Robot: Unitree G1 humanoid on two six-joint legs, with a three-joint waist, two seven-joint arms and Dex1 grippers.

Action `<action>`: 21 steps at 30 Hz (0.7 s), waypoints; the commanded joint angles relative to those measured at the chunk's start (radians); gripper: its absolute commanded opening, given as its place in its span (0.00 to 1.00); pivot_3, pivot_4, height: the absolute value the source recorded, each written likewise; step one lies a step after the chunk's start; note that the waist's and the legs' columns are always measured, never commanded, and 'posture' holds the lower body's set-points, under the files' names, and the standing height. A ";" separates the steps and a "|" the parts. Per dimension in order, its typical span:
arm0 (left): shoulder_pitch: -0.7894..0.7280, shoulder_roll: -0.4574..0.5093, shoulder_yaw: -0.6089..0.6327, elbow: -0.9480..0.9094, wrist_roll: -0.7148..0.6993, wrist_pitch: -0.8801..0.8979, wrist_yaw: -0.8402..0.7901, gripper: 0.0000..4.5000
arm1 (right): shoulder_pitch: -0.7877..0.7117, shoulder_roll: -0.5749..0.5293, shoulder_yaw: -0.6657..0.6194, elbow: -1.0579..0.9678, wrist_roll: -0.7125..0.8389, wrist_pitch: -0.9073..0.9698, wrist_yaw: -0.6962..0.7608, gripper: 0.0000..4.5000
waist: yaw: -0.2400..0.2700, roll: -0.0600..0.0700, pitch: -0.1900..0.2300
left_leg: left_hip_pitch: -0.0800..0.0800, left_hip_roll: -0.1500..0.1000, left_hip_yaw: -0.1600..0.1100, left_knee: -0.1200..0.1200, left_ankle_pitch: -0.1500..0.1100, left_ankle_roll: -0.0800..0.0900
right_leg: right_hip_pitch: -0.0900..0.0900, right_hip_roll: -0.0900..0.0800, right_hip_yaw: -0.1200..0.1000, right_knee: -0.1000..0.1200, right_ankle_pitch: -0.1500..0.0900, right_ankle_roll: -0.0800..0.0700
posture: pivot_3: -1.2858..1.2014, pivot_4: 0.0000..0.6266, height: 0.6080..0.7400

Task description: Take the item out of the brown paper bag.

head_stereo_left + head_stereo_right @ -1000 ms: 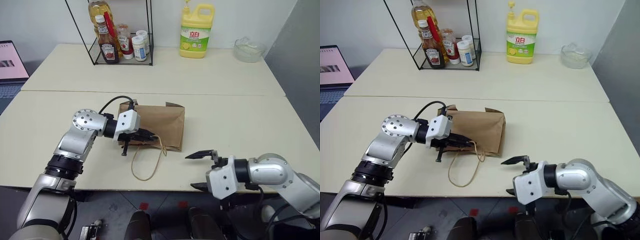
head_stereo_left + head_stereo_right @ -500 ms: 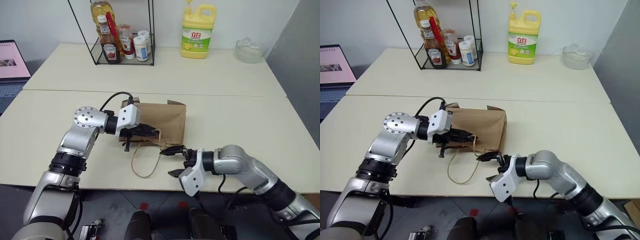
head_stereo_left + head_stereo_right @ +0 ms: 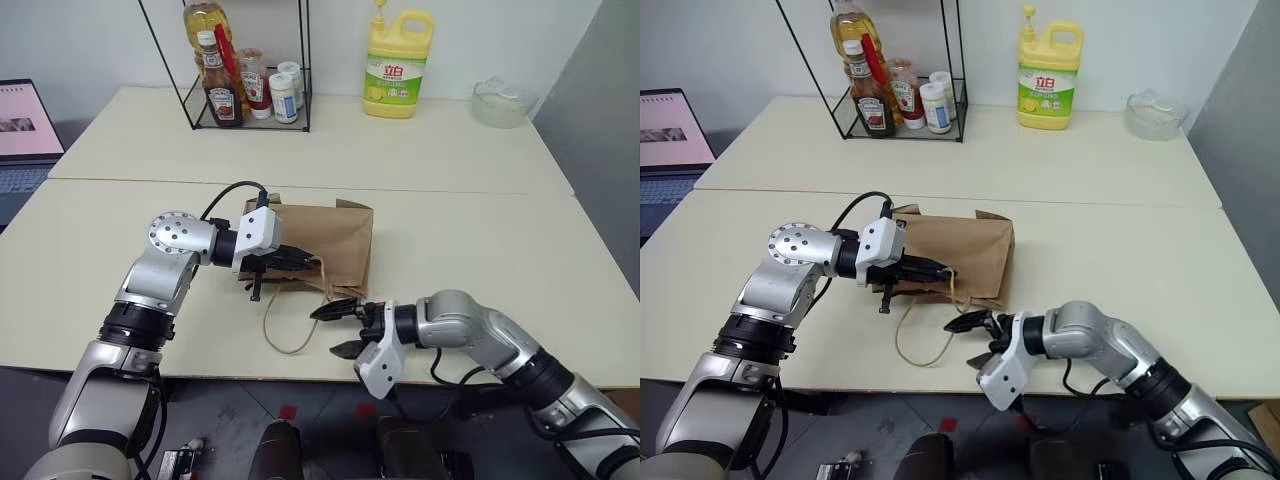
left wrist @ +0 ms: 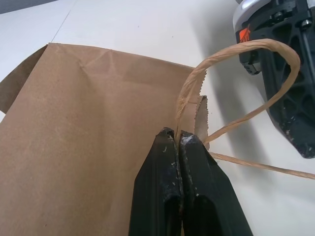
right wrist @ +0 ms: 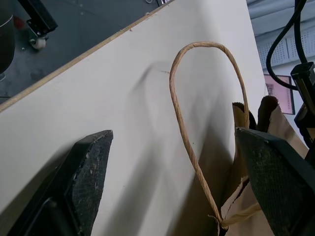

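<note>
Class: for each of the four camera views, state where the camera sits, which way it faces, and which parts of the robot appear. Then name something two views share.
Left eye and right eye views: on the head, facing forward and down over the table; both arms show.
Left wrist view: on the left wrist, looking along the shut left pincer at the brown paper bag; the right pincer's finger shows.
Right wrist view: on the right wrist, looking between the open right pincer fingers at the bag's mouth.
Shared: both wrist views show a cord handle.

Bright even indoor light, soft shadows, sharp focus, no glare
</note>
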 commanded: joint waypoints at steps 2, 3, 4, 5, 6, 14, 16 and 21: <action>-0.027 -0.008 0.018 -0.009 0.005 -0.016 0.002 0.00 | -0.033 0.049 0.011 0.033 -0.042 0.016 -0.002 0.93 | -0.001 0.000 0.000 | 0.000 0.000 -0.001 0.000 0.000 0.000 | 0.000 0.000 -0.001 0.000 0.000 0.000 | 0.52 0.24 1.00; -0.028 -0.009 0.018 -0.008 0.005 -0.017 0.001 0.00 | -0.043 0.060 0.014 0.044 -0.052 0.024 -0.002 0.93 | -0.002 0.000 0.000 | 0.000 0.000 -0.001 0.001 0.000 0.000 | 0.000 0.000 -0.001 0.001 0.000 0.000 | 0.52 0.24 1.00; -0.028 -0.009 0.018 -0.007 0.006 -0.017 0.000 0.00 | -0.051 0.071 0.017 0.055 -0.063 0.029 -0.003 0.93 | -0.002 0.000 0.000 | 0.000 0.000 -0.001 0.001 0.000 0.000 | 0.000 0.000 -0.001 0.001 0.000 0.000 | 0.52 0.24 1.00; -0.029 -0.010 0.019 -0.007 0.007 -0.017 0.000 0.00 | -0.056 0.082 0.021 0.065 -0.071 0.031 -0.004 0.93 | -0.002 0.000 0.000 | 0.000 0.000 -0.002 0.001 0.000 0.000 | 0.000 0.000 -0.002 0.001 0.000 0.000 | 0.52 0.24 1.00; -0.030 -0.010 0.020 -0.007 0.007 -0.016 0.001 0.00 | -0.059 0.091 0.024 0.074 -0.080 0.033 -0.006 0.93 | -0.002 0.000 0.000 | 0.000 0.000 -0.002 0.001 0.000 0.000 | 0.000 0.000 -0.002 0.001 0.000 0.000 | 0.52 0.24 1.00; -0.027 -0.009 0.025 -0.030 0.006 0.000 0.011 0.00 | -0.029 0.107 0.029 0.110 -0.097 0.077 0.001 0.57 | -0.002 0.000 0.000 | 0.000 0.000 -0.004 0.003 0.000 0.000 | 0.002 0.000 -0.004 0.001 0.000 0.000 | 0.52 0.24 1.00; -0.028 -0.009 0.026 -0.034 0.005 0.005 0.014 0.00 | -0.017 0.106 0.029 0.104 -0.096 0.087 0.003 0.41 | -0.002 0.000 0.000 | 0.000 0.000 -0.004 0.003 0.000 0.000 | 0.003 0.000 -0.004 0.001 0.000 0.000 | 0.52 0.24 1.00; -0.047 -0.012 0.032 -0.036 0.001 0.022 0.023 0.00 | -0.018 0.107 0.031 0.125 -0.099 0.099 0.006 0.01 | -0.002 0.000 0.000 | 0.000 0.000 -0.004 0.003 0.000 0.000 | 0.003 0.000 -0.004 0.002 0.000 0.000 | 0.52 0.24 1.00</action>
